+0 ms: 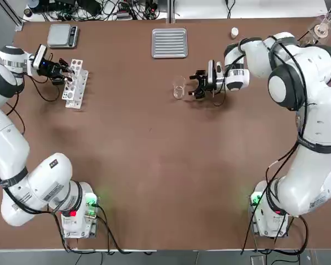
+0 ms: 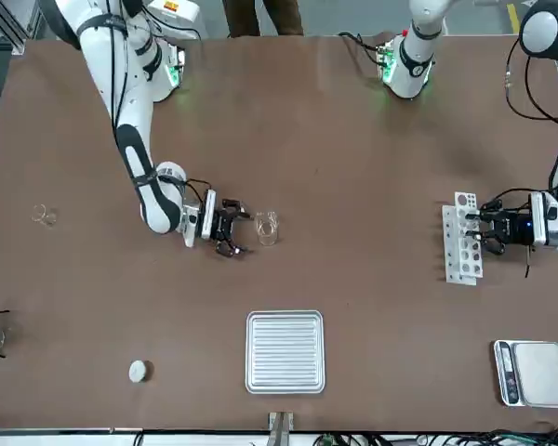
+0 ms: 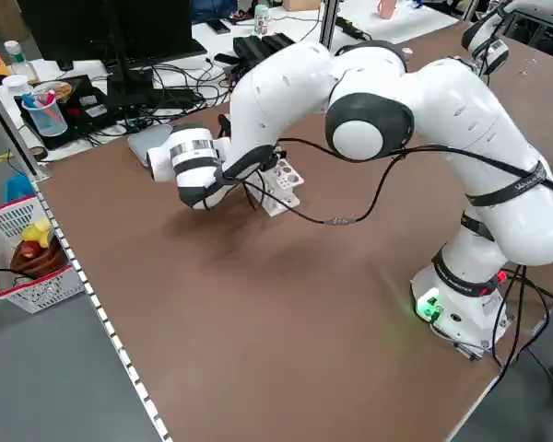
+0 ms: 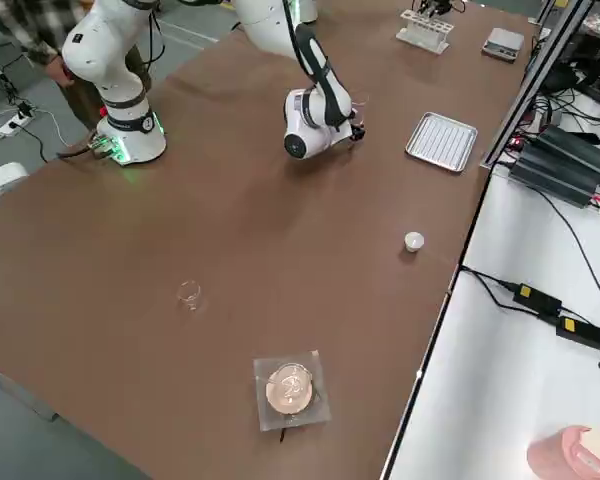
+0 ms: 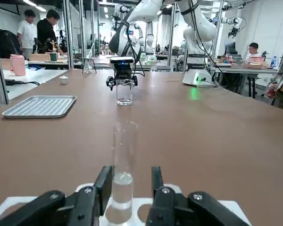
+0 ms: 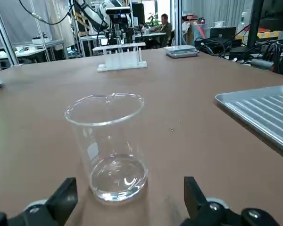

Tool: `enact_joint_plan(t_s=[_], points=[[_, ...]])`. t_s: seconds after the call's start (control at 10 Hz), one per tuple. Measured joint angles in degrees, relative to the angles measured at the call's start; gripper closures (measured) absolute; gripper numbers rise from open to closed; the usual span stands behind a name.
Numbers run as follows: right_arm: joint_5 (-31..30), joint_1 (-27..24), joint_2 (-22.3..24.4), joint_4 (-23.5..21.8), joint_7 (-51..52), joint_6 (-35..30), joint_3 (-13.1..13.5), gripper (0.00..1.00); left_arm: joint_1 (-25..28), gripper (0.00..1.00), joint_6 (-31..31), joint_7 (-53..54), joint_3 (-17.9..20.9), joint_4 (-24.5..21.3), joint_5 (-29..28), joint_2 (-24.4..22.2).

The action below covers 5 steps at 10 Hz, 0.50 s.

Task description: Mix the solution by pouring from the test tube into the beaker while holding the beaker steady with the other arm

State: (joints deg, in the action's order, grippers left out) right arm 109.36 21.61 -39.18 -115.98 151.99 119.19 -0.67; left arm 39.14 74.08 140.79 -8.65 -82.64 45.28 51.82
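Glass test tube (image 5: 123, 172) stands upright in its rack (image 1: 76, 83) between the left gripper's (image 5: 129, 187) partly open fingers.

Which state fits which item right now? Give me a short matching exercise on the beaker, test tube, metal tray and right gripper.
Items:
1. beaker
2. test tube
3. metal tray
4. right gripper

States:
A. standing in the white rack, between the left gripper's fingers
B. lying bare at the table's far edge
C. open, beside the beaker
D. upright on the table, not gripped

Pairs: 1-D, 2-A, 3-B, 4-C
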Motion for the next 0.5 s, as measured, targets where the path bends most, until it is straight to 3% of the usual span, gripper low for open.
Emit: enact_joint_plan(t_s=[0.5], points=[[3.0, 0.6, -1.2, 1.5, 0.5, 1.1, 0.1, 0.00, -0.1, 0.68, 0.5, 0.0, -0.2, 0.0, 0.3, 0.1]])
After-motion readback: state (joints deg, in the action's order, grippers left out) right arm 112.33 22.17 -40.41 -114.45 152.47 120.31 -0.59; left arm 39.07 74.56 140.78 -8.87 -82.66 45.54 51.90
